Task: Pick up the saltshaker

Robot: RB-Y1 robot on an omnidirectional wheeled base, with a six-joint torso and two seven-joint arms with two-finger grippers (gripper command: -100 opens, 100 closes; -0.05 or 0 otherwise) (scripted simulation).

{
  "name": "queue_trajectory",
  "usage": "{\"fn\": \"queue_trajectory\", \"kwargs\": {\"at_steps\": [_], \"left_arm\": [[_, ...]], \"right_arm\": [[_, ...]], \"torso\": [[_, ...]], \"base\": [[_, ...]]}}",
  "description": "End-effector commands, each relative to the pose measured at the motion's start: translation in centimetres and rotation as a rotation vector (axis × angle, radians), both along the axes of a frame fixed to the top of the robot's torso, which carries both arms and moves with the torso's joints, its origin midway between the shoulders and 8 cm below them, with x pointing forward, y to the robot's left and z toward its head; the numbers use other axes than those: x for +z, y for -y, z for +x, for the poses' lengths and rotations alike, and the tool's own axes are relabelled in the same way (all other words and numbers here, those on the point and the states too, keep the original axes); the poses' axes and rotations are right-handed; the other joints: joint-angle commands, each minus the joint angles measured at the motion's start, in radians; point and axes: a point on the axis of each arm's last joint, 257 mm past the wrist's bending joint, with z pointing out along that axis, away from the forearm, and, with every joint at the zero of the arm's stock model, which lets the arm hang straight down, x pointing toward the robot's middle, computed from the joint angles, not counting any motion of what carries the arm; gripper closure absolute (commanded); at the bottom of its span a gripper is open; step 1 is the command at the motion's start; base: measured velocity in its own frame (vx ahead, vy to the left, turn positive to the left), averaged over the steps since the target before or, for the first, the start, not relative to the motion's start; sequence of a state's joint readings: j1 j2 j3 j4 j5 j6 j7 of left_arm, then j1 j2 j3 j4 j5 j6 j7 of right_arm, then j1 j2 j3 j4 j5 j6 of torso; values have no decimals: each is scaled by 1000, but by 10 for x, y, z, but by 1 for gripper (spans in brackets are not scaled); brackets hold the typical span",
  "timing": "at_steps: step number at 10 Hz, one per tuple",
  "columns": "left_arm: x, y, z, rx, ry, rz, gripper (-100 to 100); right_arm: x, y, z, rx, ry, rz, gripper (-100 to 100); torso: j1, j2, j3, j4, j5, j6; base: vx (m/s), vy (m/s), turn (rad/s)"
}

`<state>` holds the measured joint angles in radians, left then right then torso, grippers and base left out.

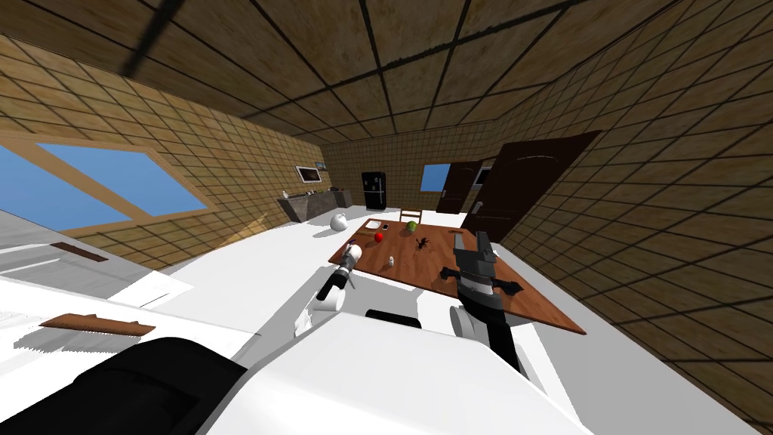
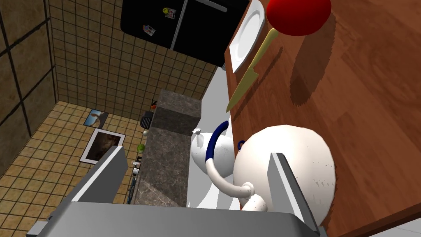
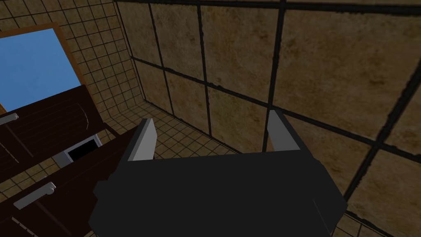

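We spotted saltshaker [image 1: 391, 262]: small, white, seemingly upright on brown surface [image 1: 415, 272], near front edge. Left gripper [image 2: 198, 152], fingers apart, sat at surface's left edge, white round pot [image 2: 287, 164] close ahead. In head view, saltshaker lay apart at its 3 o'clock. Right gripper [image 3: 210, 117], also spread, hung farther off. Left looked nearer.
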<state>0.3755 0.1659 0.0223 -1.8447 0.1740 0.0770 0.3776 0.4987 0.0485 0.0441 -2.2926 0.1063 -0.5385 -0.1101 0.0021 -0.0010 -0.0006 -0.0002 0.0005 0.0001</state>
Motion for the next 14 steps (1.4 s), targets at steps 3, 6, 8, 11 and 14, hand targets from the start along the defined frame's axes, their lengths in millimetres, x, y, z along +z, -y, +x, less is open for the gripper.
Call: {"fn": "queue_trajectory", "kwargs": {"at_steps": [3,6,8,11,14], "left_arm": [[-42,-2,4,12,-121,-81,-100],[-61,0,4,16,-182,-113,-100],[-86,5,8,21,-257,-171,-100],[-109,13,11,24,-335,-227,-100],[-128,24,15,24,-409,-279,-100]], "right_arm": [[0,0,0,0,0,0,0],[0,0,0,0,0,0,0],[0,0,0,0,0,0,0],[0,0,0,0,0,0,0],[0,0,0,0,0,0,0]], "torso": [[-1,0,0,0,0,0],[-1,0,0,0,0,0],[-1,0,0,0,0,0],[-2,0,0,0,0,0],[-3,0,0,0,-1,0]], "base": [[11,25,-53],[12,17,-45],[13,14,-84],[16,8,-89],[15,1,-81]]}}
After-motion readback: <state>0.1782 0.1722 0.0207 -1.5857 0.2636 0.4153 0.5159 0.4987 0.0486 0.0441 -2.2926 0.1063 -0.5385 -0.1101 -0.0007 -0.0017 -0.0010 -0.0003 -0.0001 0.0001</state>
